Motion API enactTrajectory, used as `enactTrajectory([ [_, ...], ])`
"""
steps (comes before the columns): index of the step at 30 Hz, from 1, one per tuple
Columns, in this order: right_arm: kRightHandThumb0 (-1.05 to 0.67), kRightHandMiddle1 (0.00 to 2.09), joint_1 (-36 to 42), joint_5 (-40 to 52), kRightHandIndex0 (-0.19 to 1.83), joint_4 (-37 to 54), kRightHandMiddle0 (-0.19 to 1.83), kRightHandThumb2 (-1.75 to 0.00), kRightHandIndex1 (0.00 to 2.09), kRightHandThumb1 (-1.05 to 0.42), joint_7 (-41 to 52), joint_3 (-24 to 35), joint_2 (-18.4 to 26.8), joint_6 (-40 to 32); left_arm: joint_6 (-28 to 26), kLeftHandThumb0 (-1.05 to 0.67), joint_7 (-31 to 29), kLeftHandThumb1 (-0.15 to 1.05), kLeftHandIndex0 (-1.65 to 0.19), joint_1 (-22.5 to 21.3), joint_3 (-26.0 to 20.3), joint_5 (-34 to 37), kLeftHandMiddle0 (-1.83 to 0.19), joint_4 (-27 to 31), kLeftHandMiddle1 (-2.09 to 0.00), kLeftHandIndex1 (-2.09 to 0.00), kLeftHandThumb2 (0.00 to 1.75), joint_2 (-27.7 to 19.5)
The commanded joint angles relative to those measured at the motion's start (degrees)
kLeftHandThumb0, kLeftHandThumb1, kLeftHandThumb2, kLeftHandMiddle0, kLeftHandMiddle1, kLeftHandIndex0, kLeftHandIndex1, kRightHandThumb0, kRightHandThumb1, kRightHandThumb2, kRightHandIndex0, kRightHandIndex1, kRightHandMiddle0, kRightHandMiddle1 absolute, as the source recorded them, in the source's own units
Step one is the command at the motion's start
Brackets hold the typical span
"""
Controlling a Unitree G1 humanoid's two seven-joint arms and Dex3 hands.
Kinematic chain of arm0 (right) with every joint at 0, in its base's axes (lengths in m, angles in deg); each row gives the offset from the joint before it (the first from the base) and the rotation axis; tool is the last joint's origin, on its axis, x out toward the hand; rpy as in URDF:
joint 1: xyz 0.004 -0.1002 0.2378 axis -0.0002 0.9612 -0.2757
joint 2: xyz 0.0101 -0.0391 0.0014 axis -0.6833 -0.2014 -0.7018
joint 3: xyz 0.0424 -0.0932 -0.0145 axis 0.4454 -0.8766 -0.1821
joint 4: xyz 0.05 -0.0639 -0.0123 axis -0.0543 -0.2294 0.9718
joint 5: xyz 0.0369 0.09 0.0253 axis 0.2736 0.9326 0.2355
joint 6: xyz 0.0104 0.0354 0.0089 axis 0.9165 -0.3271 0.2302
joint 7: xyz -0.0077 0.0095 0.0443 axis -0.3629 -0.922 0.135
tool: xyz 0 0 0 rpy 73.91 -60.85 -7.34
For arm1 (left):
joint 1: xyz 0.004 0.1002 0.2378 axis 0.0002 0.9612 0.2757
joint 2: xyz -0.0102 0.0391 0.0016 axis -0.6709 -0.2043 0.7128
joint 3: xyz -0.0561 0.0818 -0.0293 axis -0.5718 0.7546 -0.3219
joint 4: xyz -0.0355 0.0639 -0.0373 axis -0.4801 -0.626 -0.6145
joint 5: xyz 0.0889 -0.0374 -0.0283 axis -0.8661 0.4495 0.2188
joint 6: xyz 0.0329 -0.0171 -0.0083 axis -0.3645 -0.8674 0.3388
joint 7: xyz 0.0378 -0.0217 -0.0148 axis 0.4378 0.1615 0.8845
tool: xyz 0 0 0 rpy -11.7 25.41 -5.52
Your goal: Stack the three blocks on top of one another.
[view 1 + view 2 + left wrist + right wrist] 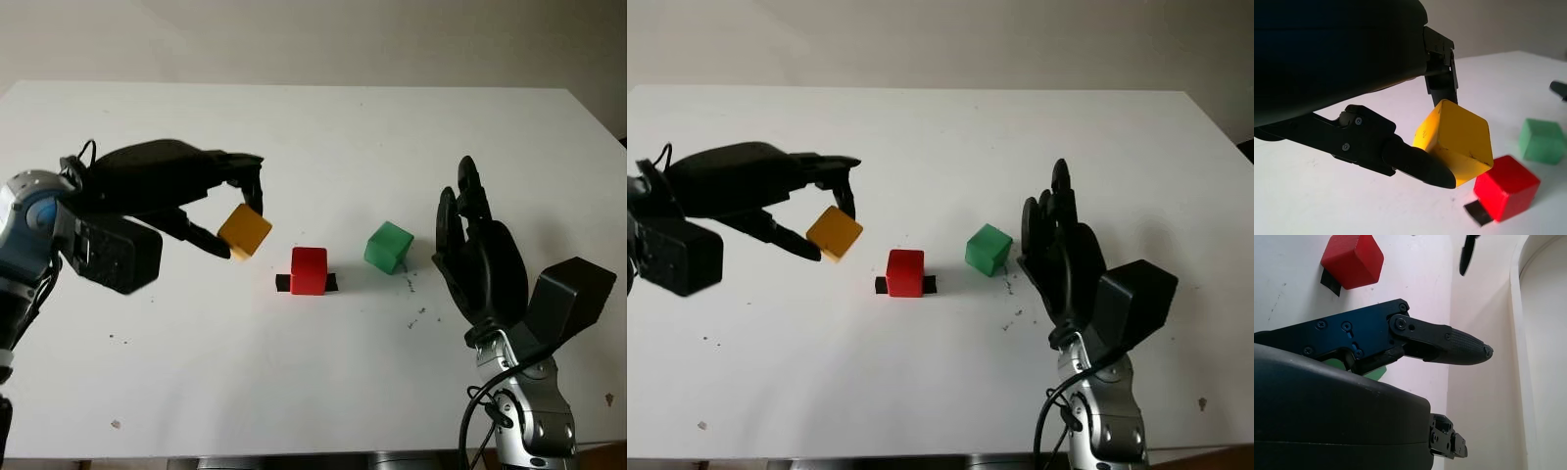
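Observation:
My left hand (238, 217) is shut on a yellow block (245, 231), held tilted above the white table (313, 127) just left of the red block (309, 269). In the left wrist view the yellow block (1457, 142) is pinched between my fingertips (1425, 169), with the red block (1506, 187) below and beside it. The red block stands on a black strip (282, 283). A green block (389, 246) sits to its right. My right hand (475, 250) is open, raised just right of the green block.
The table's far edge (294, 86) meets a plain wall. Small dark specks (419, 313) mark the surface near the right hand.

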Motion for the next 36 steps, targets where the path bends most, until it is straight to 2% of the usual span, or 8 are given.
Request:
enactTrajectory([
  [1, -0.62, 0.0, 0.0, -0.1, -0.19, 1.4, -0.19, -0.59, 0.0, -1.05, -0.1, -0.2, 0.0, -0.5, -2.3, -0.38, -0.6, 1.03, -0.26, -1.3, -1.4, 2.7, -0.17, 0.1, -0.06, -1.42, 0.05, 1.8],
  [6, -0.61, 0.0, 0.6, -0.6, -0.19, 2.5, -0.19, -0.56, 0.0, -1.05, -1.0, -0.5, 0.1, -2.3, -10.8, -0.41, -0.2, 1.03, -0.25, 2.8, -3.5, 9.6, -0.2, 2.3, -0.07, -1.46, 0.06, 7.3],
  [10, -0.61, 0.0, 1.0, -0.5, -0.19, 3.4, -0.19, -0.53, 0.0, -1.05, -1.5, -0.6, 0.1, -3.5, -22.0, -0.44, 0.8, 1.03, -0.26, 9.0, -4.7, 12.8, -0.21, 9.5, -0.06, -1.44, 0.05, 10.6],
  [15, -0.61, 0.0, 1.3, -0.7, -0.19, 3.7, -0.19, -0.51, 0.0, -1.05, -1.7, -0.7, 0.1, -3.9, -28.8, -0.46, 2.7, 1.04, -0.26, 14.7, -5.3, 13.5, -0.18, 15.6, -0.05, -1.47, 0.06, 13.3],
  [24, -0.6, 0.0, 1.3, -2.2, -0.19, 2.7, -0.19, -0.5, 0.0, -1.05, -1.5, -0.9, -0.1, -1.8, -29.3, -0.45, 8.7, 1.05, -0.16, 21.3, -4.8, 8.4, -0.14, 21.2, -0.05, -1.58, 0.08, 14.8],
  [36, -0.6, 0.0, 1.7, -2.5, -0.19, 2.7, -0.19, -0.49, 0.0, -1.05, -0.7, -1.1, 0.2, -1.2, -29.8, -0.44, 13.2, 1.05, -0.15, 22.1, -5.6, 7.1, -0.16, 20.9, -0.06, -1.61, 0.07, 17.8],
])
